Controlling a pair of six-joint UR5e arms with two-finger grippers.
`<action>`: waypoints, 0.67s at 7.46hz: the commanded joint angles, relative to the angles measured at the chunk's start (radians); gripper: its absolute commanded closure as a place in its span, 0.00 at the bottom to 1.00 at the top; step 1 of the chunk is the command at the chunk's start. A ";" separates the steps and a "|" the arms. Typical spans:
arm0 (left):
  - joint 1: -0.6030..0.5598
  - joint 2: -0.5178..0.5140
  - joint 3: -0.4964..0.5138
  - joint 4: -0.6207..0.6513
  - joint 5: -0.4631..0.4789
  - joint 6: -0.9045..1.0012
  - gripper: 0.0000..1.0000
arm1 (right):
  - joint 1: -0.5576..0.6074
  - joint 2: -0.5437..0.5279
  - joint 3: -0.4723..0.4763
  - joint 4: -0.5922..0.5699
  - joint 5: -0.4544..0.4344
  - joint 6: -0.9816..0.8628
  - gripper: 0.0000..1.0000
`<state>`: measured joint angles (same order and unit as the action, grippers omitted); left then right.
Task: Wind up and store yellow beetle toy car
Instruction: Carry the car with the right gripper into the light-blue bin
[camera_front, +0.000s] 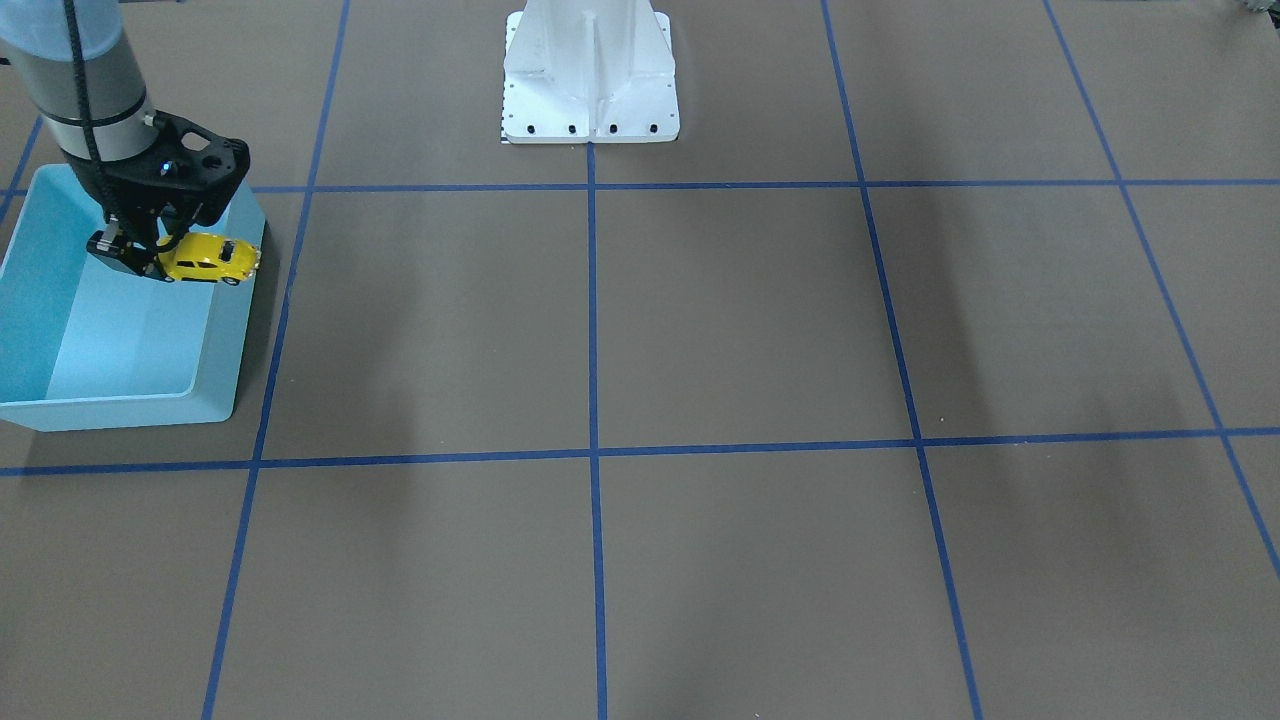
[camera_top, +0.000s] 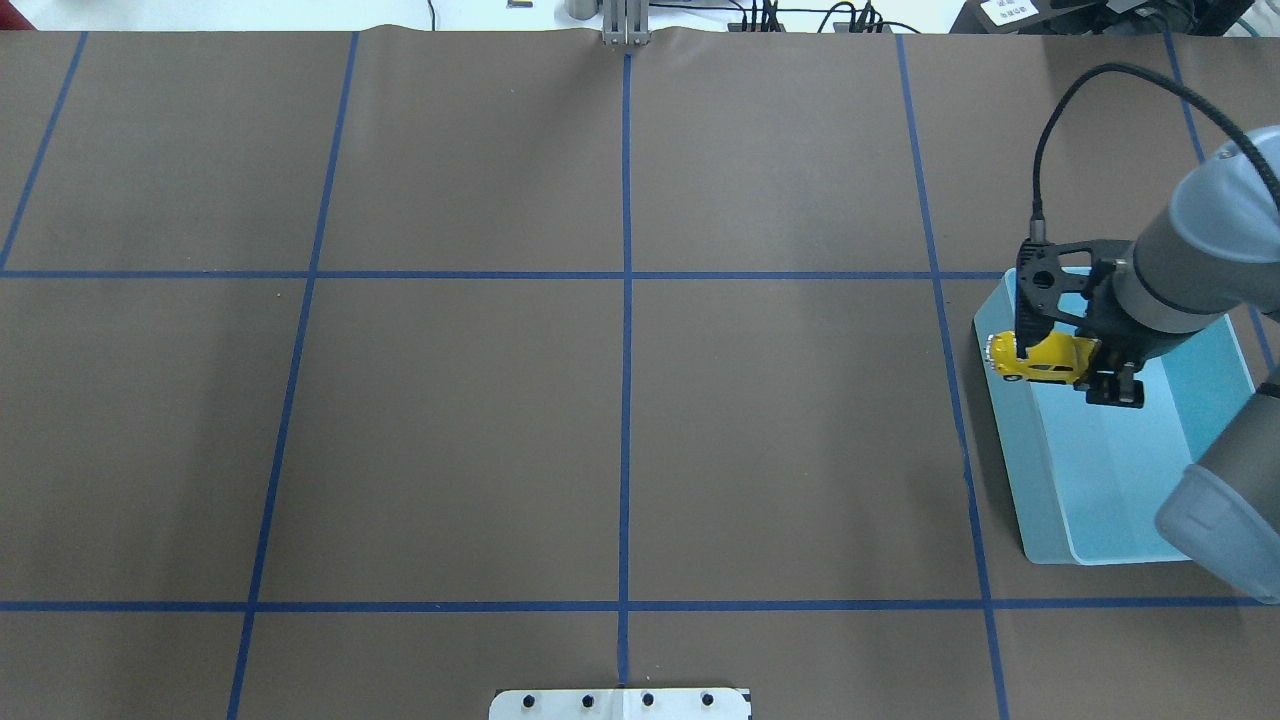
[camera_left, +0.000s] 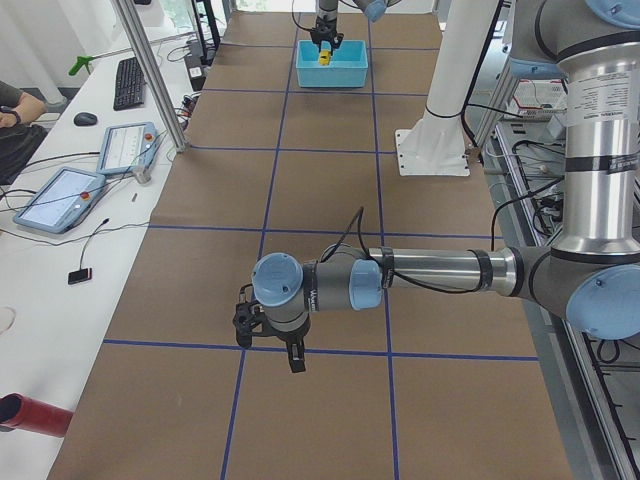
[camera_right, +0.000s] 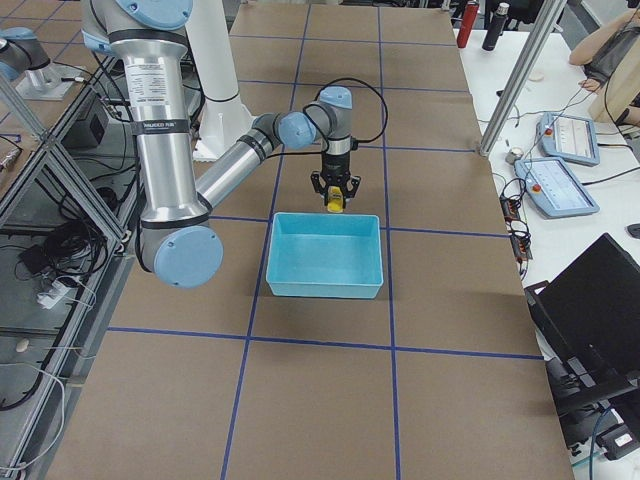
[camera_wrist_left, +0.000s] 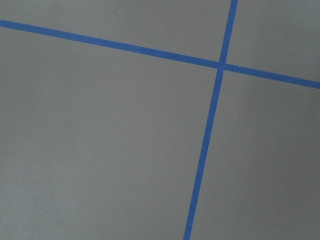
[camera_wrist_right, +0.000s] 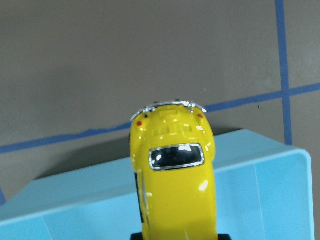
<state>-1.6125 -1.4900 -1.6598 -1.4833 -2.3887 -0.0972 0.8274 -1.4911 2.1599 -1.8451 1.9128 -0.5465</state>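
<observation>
The yellow beetle toy car (camera_front: 215, 258) is held in my right gripper (camera_front: 158, 252), which is shut on one end of it. The car hangs level over the light blue bin (camera_front: 100, 412), and its free end pokes out past the bin's wall toward the table middle. The overhead view shows the car (camera_top: 1045, 357) in the gripper (camera_top: 1072, 358) at the bin's (camera_top: 1030, 480) far inner corner. The right wrist view shows the car's roof and window (camera_wrist_right: 172, 175) above the bin's rim (camera_wrist_right: 260, 180). My left gripper (camera_left: 270, 345) hovers well above the table; I cannot tell if it is open or shut.
The brown table is marked with a grid of blue tape lines (camera_top: 626, 350). The white robot base plate (camera_front: 590, 90) stands at the robot's edge of the table. The left wrist view shows only table and a tape crossing (camera_wrist_left: 220, 65). Operator tablets (camera_left: 60, 195) lie beside the table.
</observation>
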 joint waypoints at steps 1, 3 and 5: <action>0.000 0.001 0.000 0.000 0.000 0.001 0.00 | 0.036 -0.186 -0.005 0.193 0.012 -0.039 0.88; 0.000 0.001 0.000 0.000 0.000 -0.001 0.00 | 0.085 -0.325 -0.073 0.440 0.093 -0.043 0.64; 0.000 -0.001 0.000 0.000 0.000 -0.001 0.00 | 0.082 -0.316 -0.123 0.498 0.100 -0.027 0.01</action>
<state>-1.6122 -1.4906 -1.6598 -1.4834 -2.3884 -0.0980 0.9073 -1.8023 2.0665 -1.3878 2.0039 -0.5823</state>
